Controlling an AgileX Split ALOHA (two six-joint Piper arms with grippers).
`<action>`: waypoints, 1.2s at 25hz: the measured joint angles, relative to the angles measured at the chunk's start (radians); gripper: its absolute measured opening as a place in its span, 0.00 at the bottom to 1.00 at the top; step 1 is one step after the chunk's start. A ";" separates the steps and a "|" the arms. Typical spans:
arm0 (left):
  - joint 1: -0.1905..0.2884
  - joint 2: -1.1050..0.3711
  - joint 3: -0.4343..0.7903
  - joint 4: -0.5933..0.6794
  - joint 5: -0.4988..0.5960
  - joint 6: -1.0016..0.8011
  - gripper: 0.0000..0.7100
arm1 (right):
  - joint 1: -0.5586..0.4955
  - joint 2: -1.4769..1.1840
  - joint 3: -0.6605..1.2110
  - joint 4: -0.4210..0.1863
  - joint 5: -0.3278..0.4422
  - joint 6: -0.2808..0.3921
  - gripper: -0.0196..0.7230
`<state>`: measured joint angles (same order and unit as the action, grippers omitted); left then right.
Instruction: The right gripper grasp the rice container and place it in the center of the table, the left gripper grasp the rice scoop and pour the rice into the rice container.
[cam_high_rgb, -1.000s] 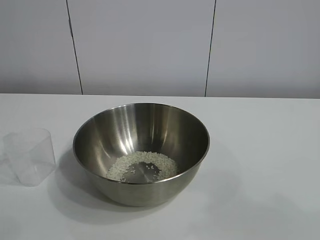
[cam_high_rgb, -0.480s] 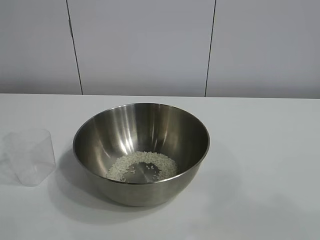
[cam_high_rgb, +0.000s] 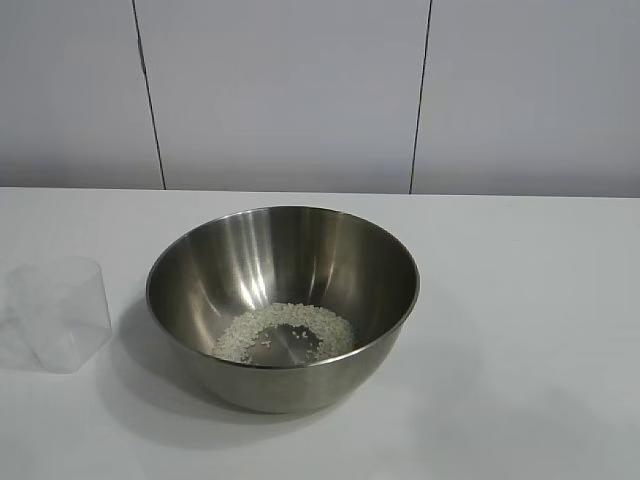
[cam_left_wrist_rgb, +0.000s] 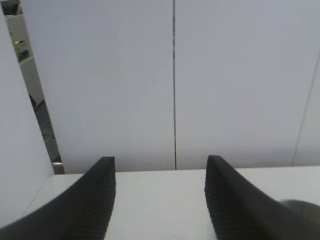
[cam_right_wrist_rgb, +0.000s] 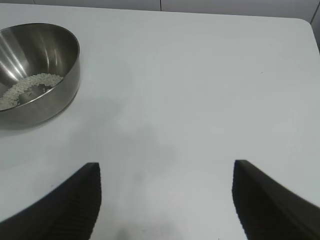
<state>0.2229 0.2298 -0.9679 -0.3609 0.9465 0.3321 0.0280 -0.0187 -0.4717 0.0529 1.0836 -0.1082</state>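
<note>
Exterior view, rice scoop upright beside rice container, left hand apart, empty, spread, right hand wide.

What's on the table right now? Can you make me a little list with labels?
bowl: rice container, shiny steel, mid-table
rice: white grains ringed on the bowl's bottom
cup: rice scoop, clear, upright, empty, left of the bowl, apart from it
left gripper: jaws open, holding nothing, facing the wall
right gripper: jaws open, holding nothing, over bare table
</note>
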 joint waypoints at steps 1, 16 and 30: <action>0.000 -0.032 0.000 -0.001 0.038 -0.014 0.55 | 0.000 0.000 0.000 0.000 0.000 0.000 0.70; 0.000 -0.247 0.249 0.234 0.285 -0.209 0.54 | 0.000 0.000 0.000 0.000 -0.001 0.000 0.70; -0.104 -0.247 0.482 0.330 0.203 -0.275 0.54 | 0.000 0.000 0.000 0.000 -0.001 0.000 0.70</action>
<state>0.1191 -0.0169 -0.4857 -0.0314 1.1495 0.0571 0.0280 -0.0187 -0.4717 0.0529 1.0825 -0.1082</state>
